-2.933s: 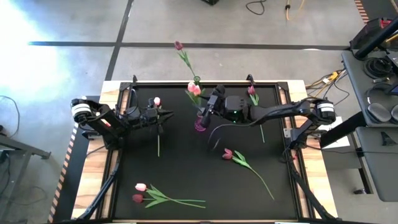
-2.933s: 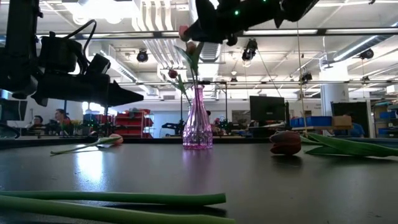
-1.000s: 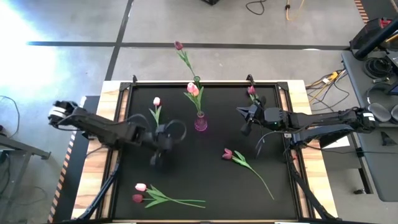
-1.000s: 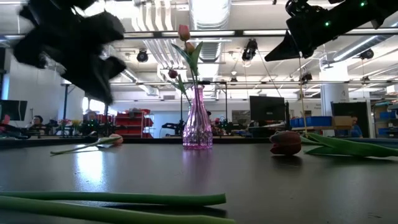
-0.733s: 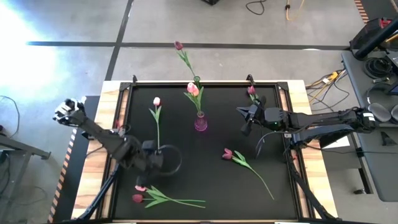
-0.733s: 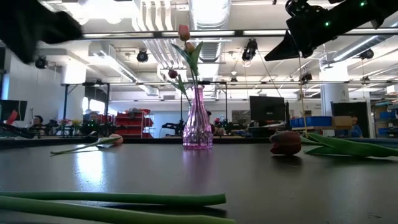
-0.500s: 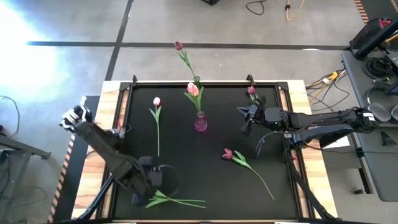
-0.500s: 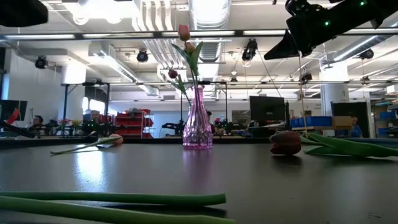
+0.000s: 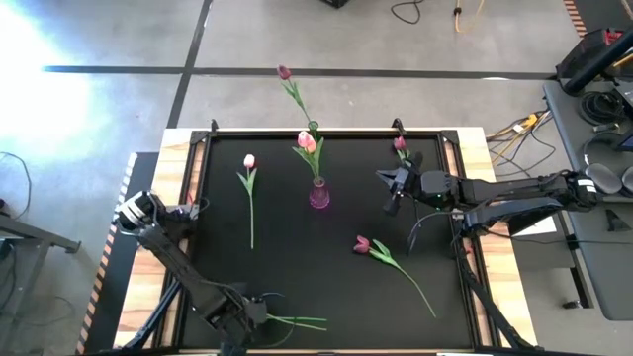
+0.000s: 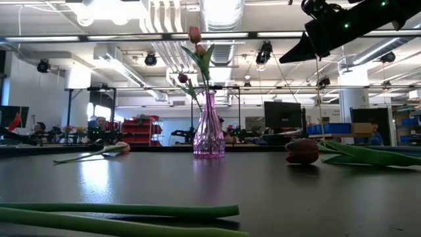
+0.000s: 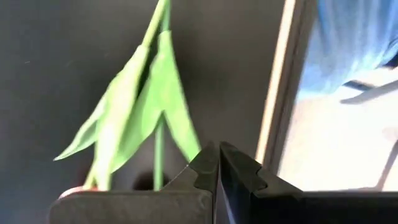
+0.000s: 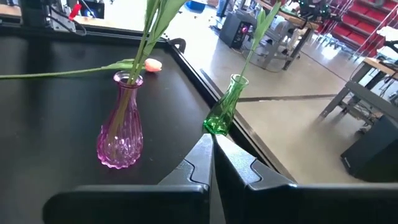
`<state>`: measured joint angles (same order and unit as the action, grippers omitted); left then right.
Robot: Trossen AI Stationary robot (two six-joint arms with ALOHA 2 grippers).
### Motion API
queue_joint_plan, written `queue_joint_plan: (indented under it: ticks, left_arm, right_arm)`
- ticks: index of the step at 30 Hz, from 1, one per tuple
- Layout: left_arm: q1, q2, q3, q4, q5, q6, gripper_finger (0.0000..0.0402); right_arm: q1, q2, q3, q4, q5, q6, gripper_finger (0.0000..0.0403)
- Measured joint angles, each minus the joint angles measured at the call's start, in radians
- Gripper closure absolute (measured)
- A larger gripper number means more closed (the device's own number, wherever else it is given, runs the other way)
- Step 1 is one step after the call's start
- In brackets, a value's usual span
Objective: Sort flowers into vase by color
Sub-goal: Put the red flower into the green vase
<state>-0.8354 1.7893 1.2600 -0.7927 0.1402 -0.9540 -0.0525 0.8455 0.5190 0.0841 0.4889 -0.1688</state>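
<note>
A pink glass vase [image 9: 318, 196] stands mid-table with pale pink tulips [image 9: 309, 141] in it. A green vase [image 9: 313, 127] at the far edge holds a dark red tulip [image 9: 284, 72]. Loose tulips lie flat on the black table: a pale one [image 9: 249, 160] at the left, one [image 9: 399, 144] at the far right, a dark red one [image 9: 363, 244] right of centre. My left gripper [image 9: 249, 312], shut, is over the leaves [image 11: 143, 112] and stems [image 9: 297, 321] of the tulips at the near left, hiding their heads. My right gripper [image 9: 391, 193] hangs shut, right of the pink vase [image 12: 121, 130].
The table's raised frame [image 9: 188, 198] runs round the black mat, and its near edge [image 11: 280, 93] lies close beside my left gripper. Long stems [image 10: 118, 210] lie in the foreground of the low view. Bare mat shows between the pink vase and the near edge.
My left arm has swung from mid-table, left of the pink vase, toward the near edge and has stopped over the tulips at the near left, staying shut. The flowers and vases have not moved.
</note>
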Motion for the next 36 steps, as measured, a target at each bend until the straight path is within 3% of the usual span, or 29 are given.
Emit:
queue_joint_plan:
  ticks: [8, 16, 22, 27, 33, 36]
  left_arm:
    - [-0.001, -0.001, -0.052, 0.009, 0.010, -0.168, 0.0392]
    - [-0.002, -0.001, -0.115, 0.006, 0.061, -0.185, 0.0342]
    - [-0.002, 0.026, -0.124, -0.030, 0.052, -0.165, 0.0329]
    - [-0.002, 0.068, -0.122, -0.041, 0.070, -0.117, 0.0337]
    - [-0.002, 0.053, -0.117, -0.044, 0.142, -0.081, 0.0389]
    - [0.000, 0.020, -0.107, -0.046, 0.187, -0.071, 0.0395]
  right_arm:
    - [0.000, 0.000, 0.000, -0.006, 0.000, -0.026, 0.0394]
    - [0.000, 0.000, 0.000, -0.005, 0.000, -0.033, 0.0394]
    - [0.000, 0.000, 0.000, -0.005, 0.000, -0.015, 0.0394]
    - [0.000, 0.000, 0.000, -0.005, 0.000, -0.014, 0.0394]
    - [0.000, 0.000, 0.000, -0.005, 0.000, -0.006, 0.0394]
    - [0.000, 0.000, 0.000, -0.005, 0.000, -0.006, 0.0394]
